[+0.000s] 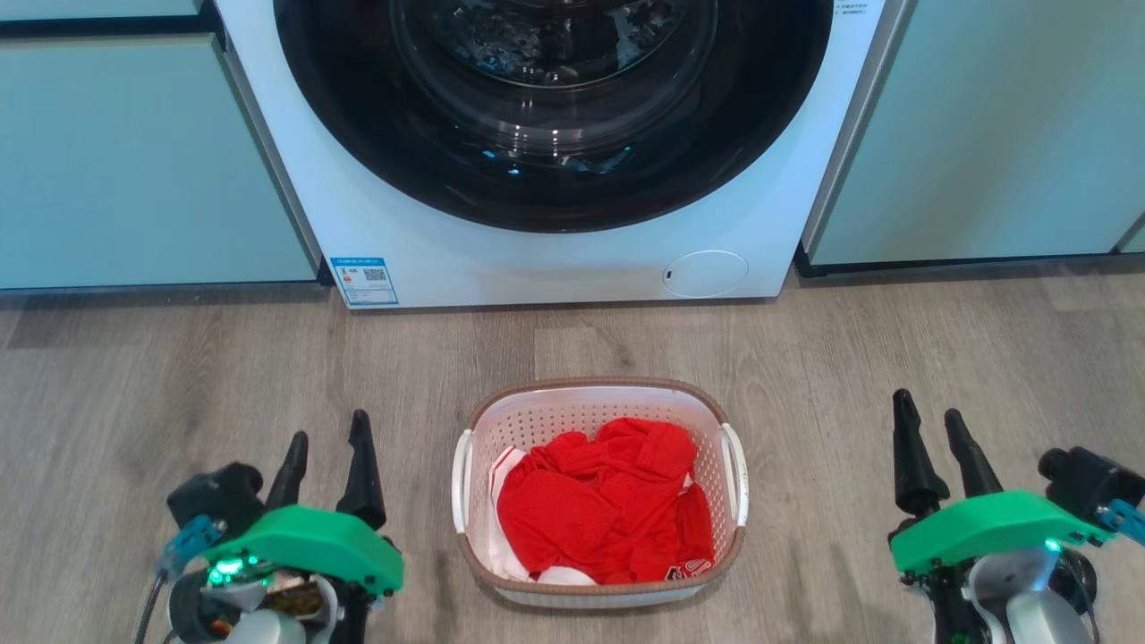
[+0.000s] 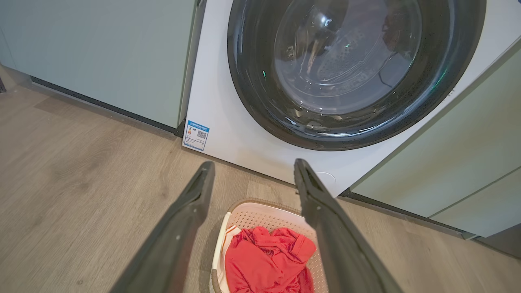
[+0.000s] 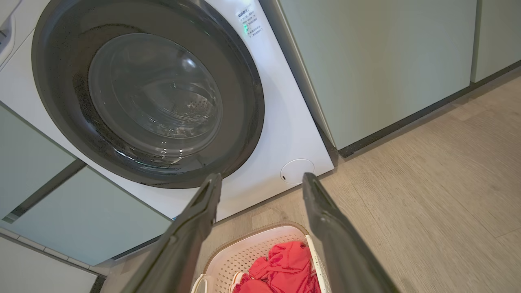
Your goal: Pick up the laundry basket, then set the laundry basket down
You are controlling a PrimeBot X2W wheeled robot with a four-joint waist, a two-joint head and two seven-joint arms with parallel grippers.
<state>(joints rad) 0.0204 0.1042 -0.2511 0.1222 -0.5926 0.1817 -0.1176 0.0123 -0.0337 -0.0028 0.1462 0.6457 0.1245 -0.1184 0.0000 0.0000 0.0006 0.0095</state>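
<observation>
The laundry basket sat on the floor before the washing machine, between left gripper and right gripper, jaws open; likely light and stiff, best lifted by its handles

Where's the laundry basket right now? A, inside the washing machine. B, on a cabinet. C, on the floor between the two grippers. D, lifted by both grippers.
C: the laundry basket sits on the floor before the washing machine, with the left gripper and right gripper open on either side, touching nothing.
</observation>
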